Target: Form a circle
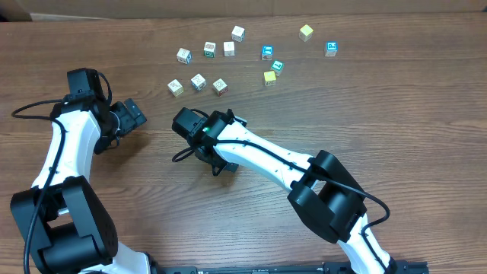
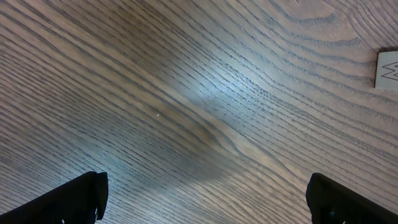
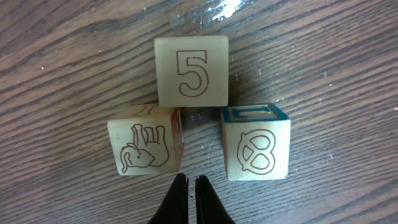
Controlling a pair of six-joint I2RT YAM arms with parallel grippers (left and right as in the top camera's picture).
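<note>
Three whitish cubes make a tight triangle cluster, the only part of the circle that shows: a "5" cube [image 3: 191, 70] [image 1: 198, 81] at the far side, an elephant cube [image 3: 144, 149] [image 1: 175, 87] left, and a pretzel cube [image 3: 256, 148] [image 1: 220, 86] with a blue top right. My right gripper [image 3: 188, 179] [image 1: 190, 122] is shut and holds nothing, its tips just short of the gap between the elephant and pretzel cubes. My left gripper [image 2: 208, 205] [image 1: 135, 114] stands wide open over bare wood, left of the cluster. One whitish cube [image 2: 387, 70] peeks in at its view's right edge.
Several more cubes lie scattered along the far side of the table: whitish ones [image 1: 209, 49], blue-faced ones [image 1: 266, 52] [image 1: 331, 49] and yellow ones [image 1: 269, 78] [image 1: 306, 32]. The right arm [image 1: 274, 156] stretches diagonally across the middle of the wooden table [image 1: 426, 137].
</note>
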